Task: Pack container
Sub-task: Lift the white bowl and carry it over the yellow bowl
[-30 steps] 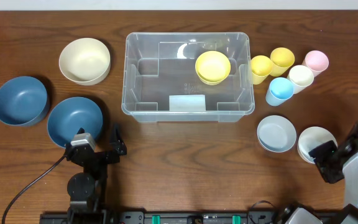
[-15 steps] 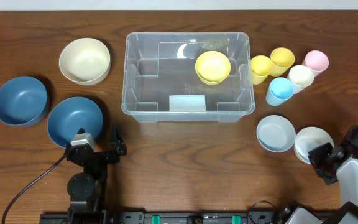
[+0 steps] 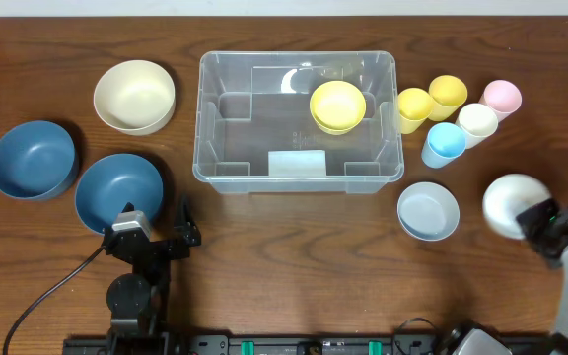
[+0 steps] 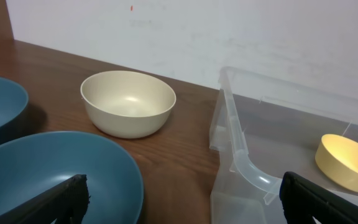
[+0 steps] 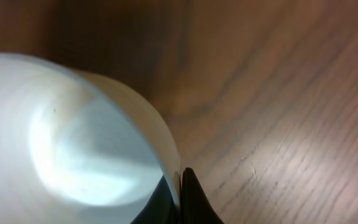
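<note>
The clear plastic container stands at the table's middle back with a yellow bowl inside; it also shows in the left wrist view. My right gripper is shut on the rim of a white bowl and holds it lifted and tilted at the right; the bowl fills the left part of the right wrist view, with my fingers pinching its rim. My left gripper is open and empty at the front left, beside a blue bowl.
A pale blue bowl sits right of the container's front. Several cups stand at the back right. A cream bowl and a second blue bowl are at the left.
My right gripper has lifted the white bowl off the table and moved it up and right. The pale blue bowl has shifted slightly left. The left arm has not moved.
</note>
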Available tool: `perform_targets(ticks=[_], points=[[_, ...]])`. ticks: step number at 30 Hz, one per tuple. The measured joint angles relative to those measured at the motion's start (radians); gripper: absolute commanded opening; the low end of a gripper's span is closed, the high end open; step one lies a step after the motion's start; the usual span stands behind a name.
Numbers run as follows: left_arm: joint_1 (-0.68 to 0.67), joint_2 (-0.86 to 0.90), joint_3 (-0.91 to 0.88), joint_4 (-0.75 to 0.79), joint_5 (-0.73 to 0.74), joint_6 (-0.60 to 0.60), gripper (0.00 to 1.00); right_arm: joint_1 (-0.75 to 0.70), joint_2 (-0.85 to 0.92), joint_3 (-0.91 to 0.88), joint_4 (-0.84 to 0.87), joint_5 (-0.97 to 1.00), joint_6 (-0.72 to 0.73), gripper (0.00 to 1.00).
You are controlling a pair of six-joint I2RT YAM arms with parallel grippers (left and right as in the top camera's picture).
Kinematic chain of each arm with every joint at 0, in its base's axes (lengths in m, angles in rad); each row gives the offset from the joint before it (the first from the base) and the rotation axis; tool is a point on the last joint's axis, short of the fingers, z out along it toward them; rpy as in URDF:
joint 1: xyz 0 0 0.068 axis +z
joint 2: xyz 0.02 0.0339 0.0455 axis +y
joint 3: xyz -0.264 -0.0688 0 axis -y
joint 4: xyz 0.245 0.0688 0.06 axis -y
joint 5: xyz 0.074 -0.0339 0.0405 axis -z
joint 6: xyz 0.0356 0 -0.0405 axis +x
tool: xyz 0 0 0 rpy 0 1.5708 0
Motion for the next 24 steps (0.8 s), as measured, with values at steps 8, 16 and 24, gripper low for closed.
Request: perform_targets(ticks=[8, 16, 24], points=[[0.000, 0.000, 0.000, 0.000, 0.000, 0.000, 0.98, 0.053, 0.001, 0.355, -0.171, -0.188, -0.117, 0.01], [0.000, 0.000, 0.000, 0.000, 0.000, 0.000, 0.98, 0.381, 0.029, 0.709, -0.242, -0.232, -0.143, 0.01], [0.000, 0.000, 0.000, 0.000, 0.000, 0.000, 0.98, 0.732, 0.203, 0.908, -0.202, -0.142, -0.136, 0.01]])
